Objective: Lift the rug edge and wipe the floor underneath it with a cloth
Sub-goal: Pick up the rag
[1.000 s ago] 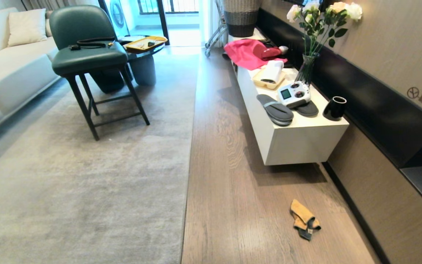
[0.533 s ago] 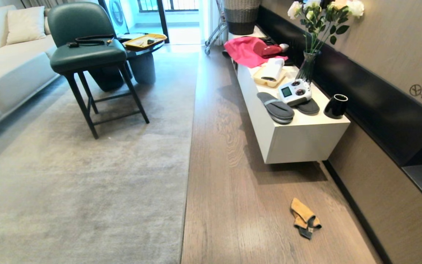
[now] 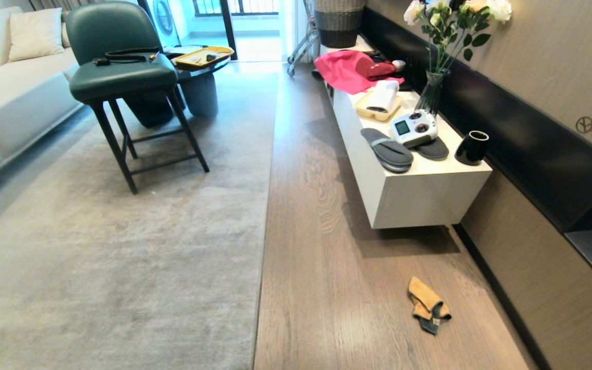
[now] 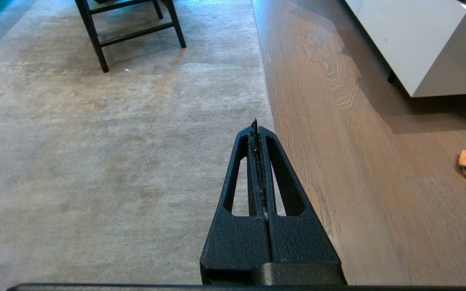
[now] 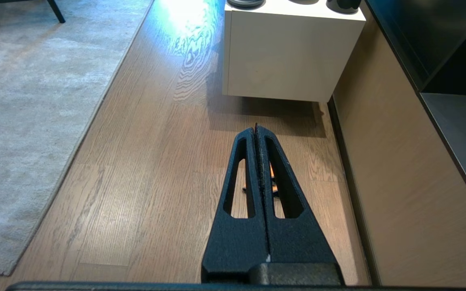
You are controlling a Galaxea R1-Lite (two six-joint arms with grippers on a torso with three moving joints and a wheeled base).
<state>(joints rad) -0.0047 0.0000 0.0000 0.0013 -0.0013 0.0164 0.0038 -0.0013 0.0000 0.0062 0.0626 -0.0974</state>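
Lying flat, rug edge (image 3: 265, 205) was seen running straight along floor (image 3: 327, 231), nothing raised. Cloth (image 3: 428, 306) was found crumpled on floor, well apart from rug, near wall and just past cabinet (image 3: 419, 198). Left hand (image 4: 256, 125) was held above rug beside edge, fingers pressed together, nothing gripped. Right hand (image 5: 256, 129) was held above floor, fingers together, empty; cloth partly hidden behind it. Chair (image 3: 121, 77) was seen standing on rug.
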